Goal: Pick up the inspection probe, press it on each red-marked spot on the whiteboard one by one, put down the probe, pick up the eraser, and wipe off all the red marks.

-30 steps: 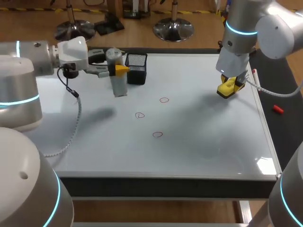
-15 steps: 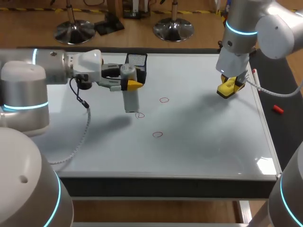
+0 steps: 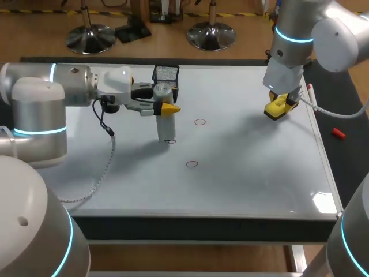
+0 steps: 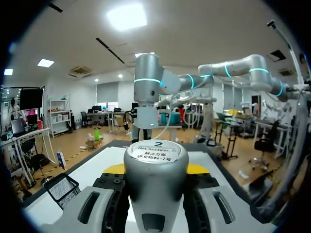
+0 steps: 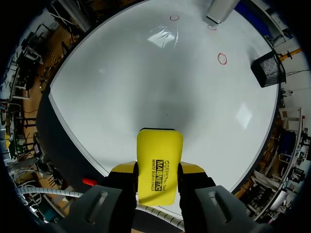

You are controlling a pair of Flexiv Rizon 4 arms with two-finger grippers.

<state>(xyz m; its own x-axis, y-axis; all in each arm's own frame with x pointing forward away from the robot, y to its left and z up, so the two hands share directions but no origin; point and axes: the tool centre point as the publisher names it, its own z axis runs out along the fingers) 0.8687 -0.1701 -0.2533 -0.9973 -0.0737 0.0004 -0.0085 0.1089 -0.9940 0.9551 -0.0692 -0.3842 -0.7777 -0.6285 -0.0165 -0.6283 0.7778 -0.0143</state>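
Whiteboard [image 3: 248, 173] is covering nearly the whole bench, glare and all. Left fingers [image 3: 167, 108] are clamping the probe [image 3: 165, 122] from both sides and holding it upright, with its foot sitting right at the middle red mark [image 3: 172, 141], straight below those fingers. Right fingers [image 3: 281, 107] are clamping the yellow eraser [image 5: 159, 167] and hanging over the board's right side, well apart from the marks. A second red mark [image 3: 200, 122] is lying just past the left fingers toward the right ones, and a third red mark [image 3: 192, 164] is lying near the probe's foot, on the side away from the mesh basket [image 3: 166, 75]. What I'm worrying about: if the probe is coming down off-centre or sliding sideways, it's probably smearing ink rather than just pressing. The loose cable [image 3: 106, 150] dangling under the left wrist could be dragging across the board too. The eraser dipping early would be wiping marks before they're probed. The hard bit is that the middle mark is mostly covered, so I can't tell whether the foot is actually touching. From the left wrist, the probe's cap is blocking everything below the fingers.
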